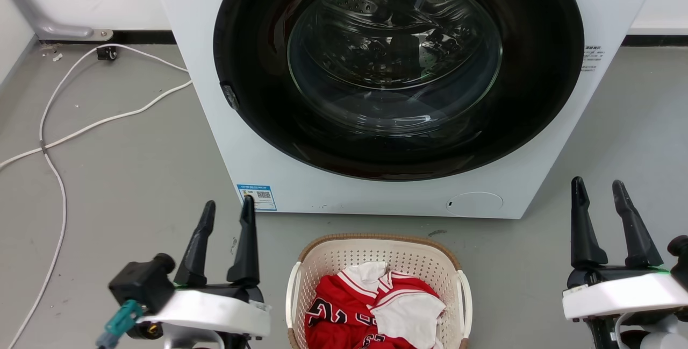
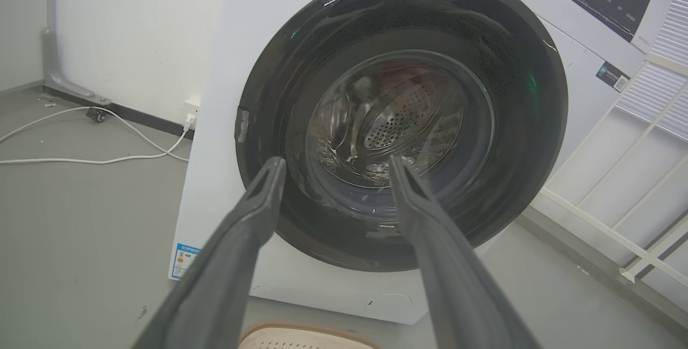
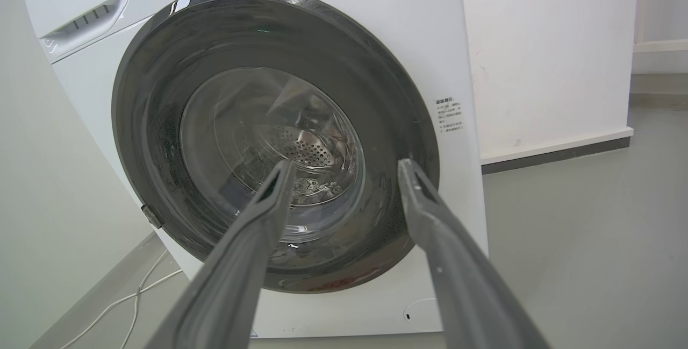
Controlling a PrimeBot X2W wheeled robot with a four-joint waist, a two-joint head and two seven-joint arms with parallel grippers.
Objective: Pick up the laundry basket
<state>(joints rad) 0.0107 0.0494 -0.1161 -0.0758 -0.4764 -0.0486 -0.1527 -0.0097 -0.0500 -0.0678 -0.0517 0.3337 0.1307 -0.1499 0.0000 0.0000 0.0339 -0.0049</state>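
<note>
While the laundry basket (image 1: pixel 344 265) stands on the grey floor (image 1: pixel 134 177) at the bottom centre of the head view, a narrow strip of bare floor separates its brown far rim from the lower edge of the white washing machine (image 1: pixel 322 193) with the round dark door (image 1: pixel 537 69). The near edge of the basket is cut by the bottom of the frame. Inside it lie a red jersey (image 1: pixel 344 306) and a white garment (image 1: pixel 408 311). On each side of the basket, beside its white handles, there is open floor up to the grippers. A white cable (image 1: pixel 54 177) runs over the floor at the left of the frame, well apart from the basket. The left gripper (image 1: pixel 229 204) is at the lower left, its two dark fingers spread a little and pointing up the frame. One tip overlaps the blue label (image 1: pixel 257 197) of the machine in the picture, but whether they touch cannot be judged. The right gripper (image 1: pixel 597 183) is at the lower right, also spread, over bare floor. Both have nothing between the fingers and stay apart from the basket.
</note>
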